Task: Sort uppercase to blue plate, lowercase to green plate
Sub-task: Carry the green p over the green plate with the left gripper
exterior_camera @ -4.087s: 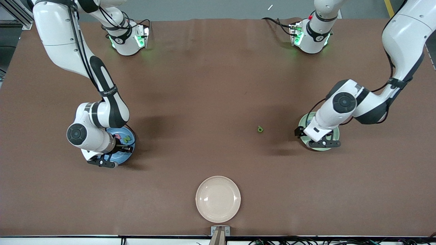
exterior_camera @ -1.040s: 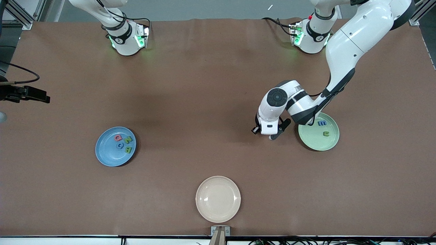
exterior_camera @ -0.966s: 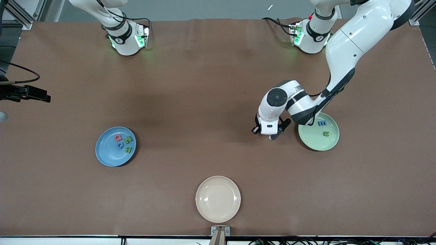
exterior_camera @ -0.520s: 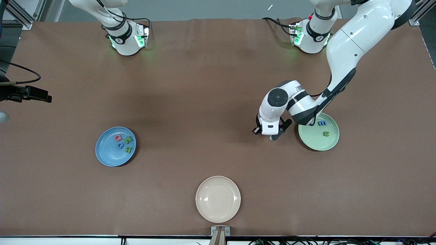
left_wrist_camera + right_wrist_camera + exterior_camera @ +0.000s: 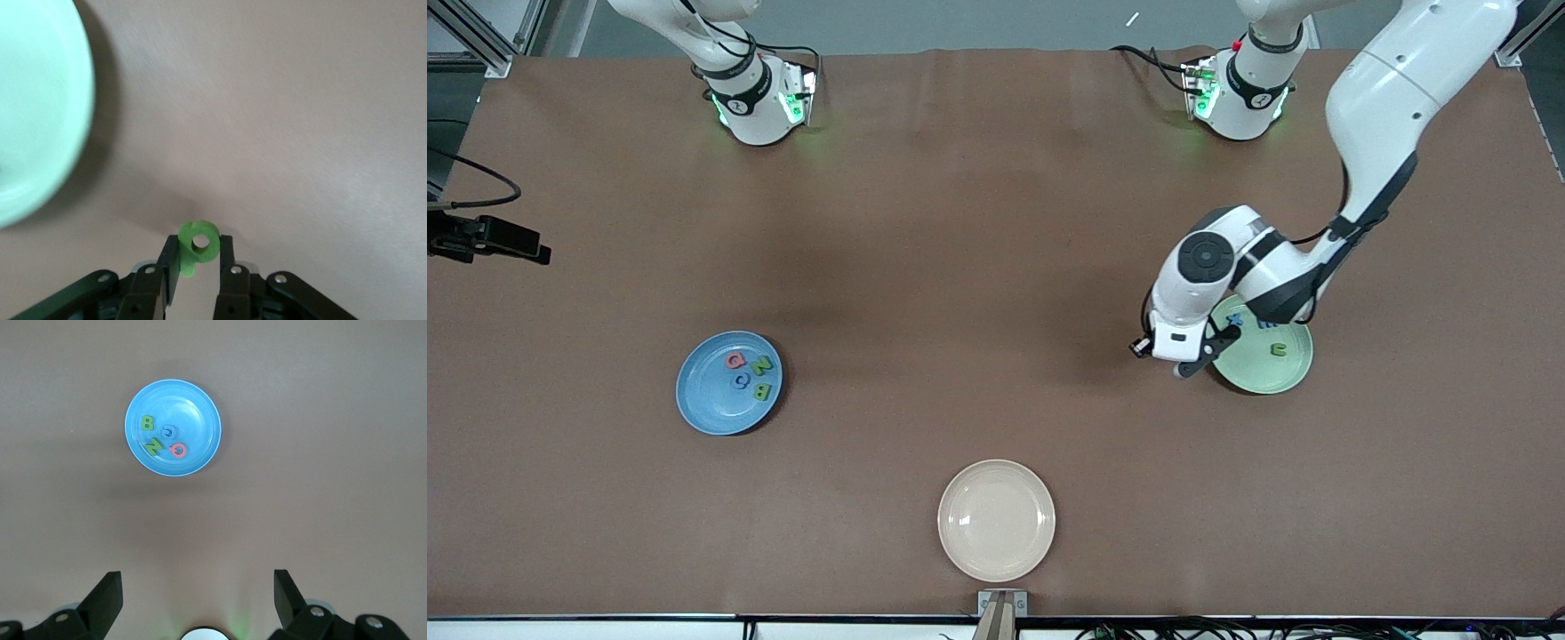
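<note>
Three round plates sit on the brown table. The medium-blue plate [image 5: 728, 383] holds four foam capitals: green B [image 5: 763, 391], green N [image 5: 761, 365], pink Q [image 5: 735, 361], blue C [image 5: 740, 381]. The pale green plate [image 5: 1272, 369] shows three lowercase letters: blue x [image 5: 1235, 321], blue m [image 5: 1266, 325], green u [image 5: 1279, 349]. The cream plate [image 5: 996, 520] sits nearest the camera. The left gripper [image 5: 197, 265] pinches a green foam p [image 5: 198, 244] just beside the green plate's rim. The right gripper [image 5: 197, 599] waits, spread wide, high above the table.

The left arm hides part of the green plate [image 5: 1272, 366], perhaps a letter.
</note>
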### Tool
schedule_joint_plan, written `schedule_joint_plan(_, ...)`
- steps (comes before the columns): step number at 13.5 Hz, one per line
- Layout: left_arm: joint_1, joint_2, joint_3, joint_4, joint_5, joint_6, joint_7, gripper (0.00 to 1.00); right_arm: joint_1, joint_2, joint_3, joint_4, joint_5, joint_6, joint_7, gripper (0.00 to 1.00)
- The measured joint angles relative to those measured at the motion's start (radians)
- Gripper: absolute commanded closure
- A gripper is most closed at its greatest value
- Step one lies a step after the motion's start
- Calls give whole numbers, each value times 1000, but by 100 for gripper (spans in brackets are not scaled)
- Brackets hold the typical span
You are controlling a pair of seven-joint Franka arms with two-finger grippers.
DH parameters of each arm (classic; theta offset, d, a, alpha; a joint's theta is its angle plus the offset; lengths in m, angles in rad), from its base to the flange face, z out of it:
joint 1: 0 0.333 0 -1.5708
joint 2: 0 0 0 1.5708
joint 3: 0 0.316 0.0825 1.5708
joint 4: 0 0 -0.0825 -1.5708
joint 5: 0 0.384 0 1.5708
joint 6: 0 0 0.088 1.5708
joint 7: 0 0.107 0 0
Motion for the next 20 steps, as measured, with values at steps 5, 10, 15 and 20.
schedule_joint_plan(5,272,-18,-151,-65,0,-89,228,97,1,-68,10,-101,0,81,2,0)
schedule_joint_plan(10,394,-19,-163,-109,5,-93,419,97,2,-122,11,-149,0,94,2,0)
schedule_joint_plan(15,433,-11,-153,-121,65,-88,469,96,2,-146,10,-170,0,95,2,0)
schedule_joint_plan(20,433,44,-136,-120,157,-61,469,95,2,-190,10,-204,-8,97,2,0)
